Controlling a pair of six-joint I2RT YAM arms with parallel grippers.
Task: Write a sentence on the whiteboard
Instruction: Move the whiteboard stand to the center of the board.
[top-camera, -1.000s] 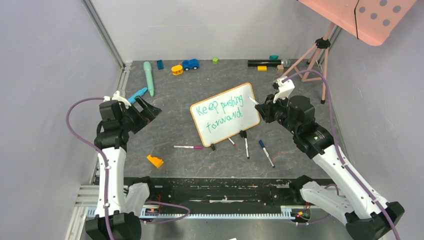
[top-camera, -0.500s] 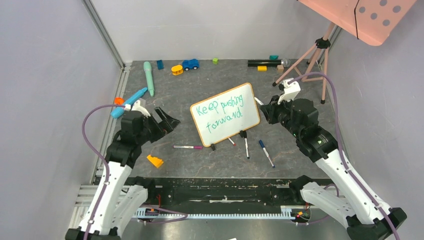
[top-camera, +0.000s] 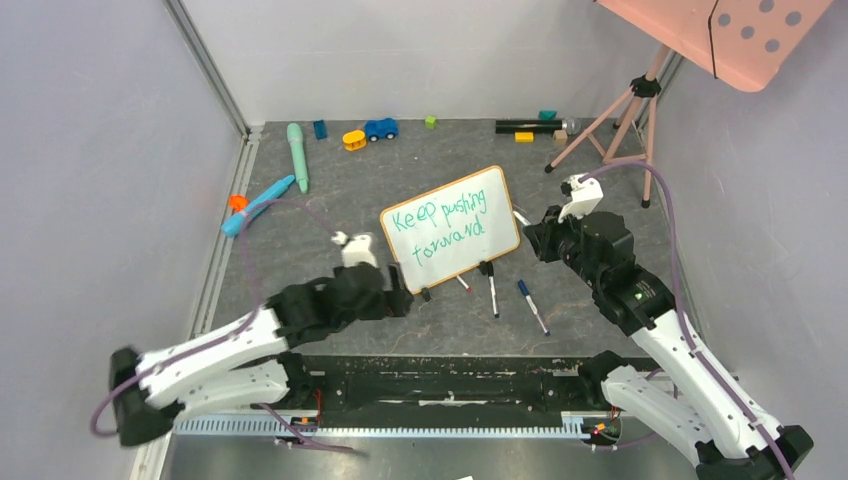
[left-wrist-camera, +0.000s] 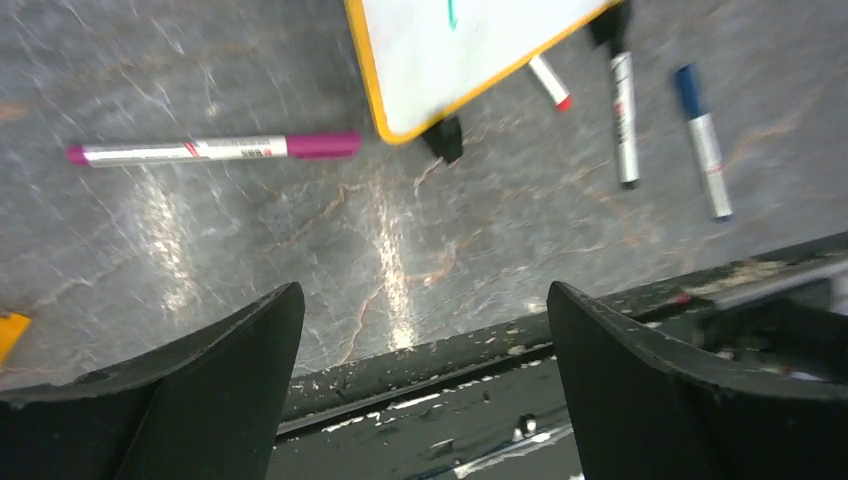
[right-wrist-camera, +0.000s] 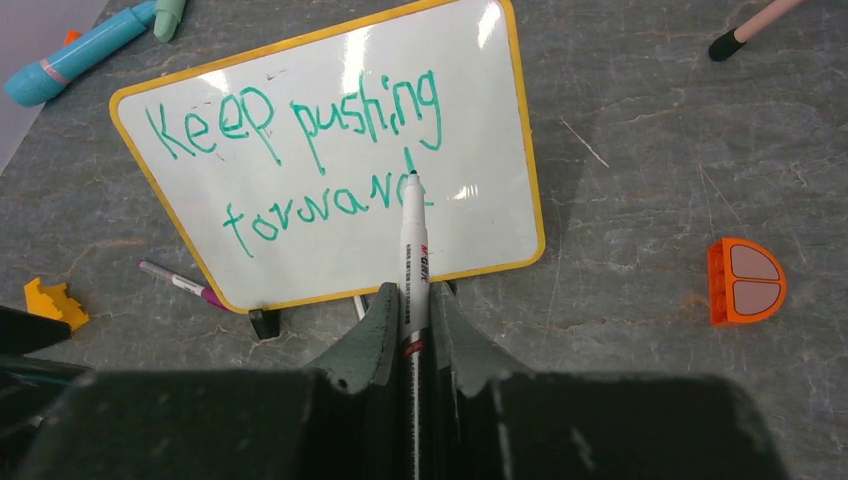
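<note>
The whiteboard (top-camera: 450, 228) stands tilted on two black clip feet mid-table, orange-framed. The sentence (top-camera: 445, 222) reads "Keep pushing forward" in green, in two lines (right-wrist-camera: 300, 150). My right gripper (top-camera: 535, 228) sits just right of the board, shut on a white marker (right-wrist-camera: 413, 240). The marker's green tip points at the end of the second line; whether it touches is unclear. My left gripper (top-camera: 400, 298) hovers low by the board's lower left foot, open and empty. In the left wrist view its jaws (left-wrist-camera: 425, 300) frame the table's front edge, with the board's corner (left-wrist-camera: 420, 70) above.
A magenta marker (left-wrist-camera: 210, 150) lies left of the board's foot. Red (top-camera: 463, 284), black (top-camera: 492, 295) and blue (top-camera: 532, 306) markers lie in front. Teal pens (top-camera: 296, 155), a toy car (top-camera: 380, 128), small bricks and a tripod (top-camera: 620, 115) line the back. An orange brick (right-wrist-camera: 747, 280) lies nearby.
My left arm has swung from the left side down and rightward, ending low near the board's front left foot. My right gripper has drawn back slightly with the marker.
</note>
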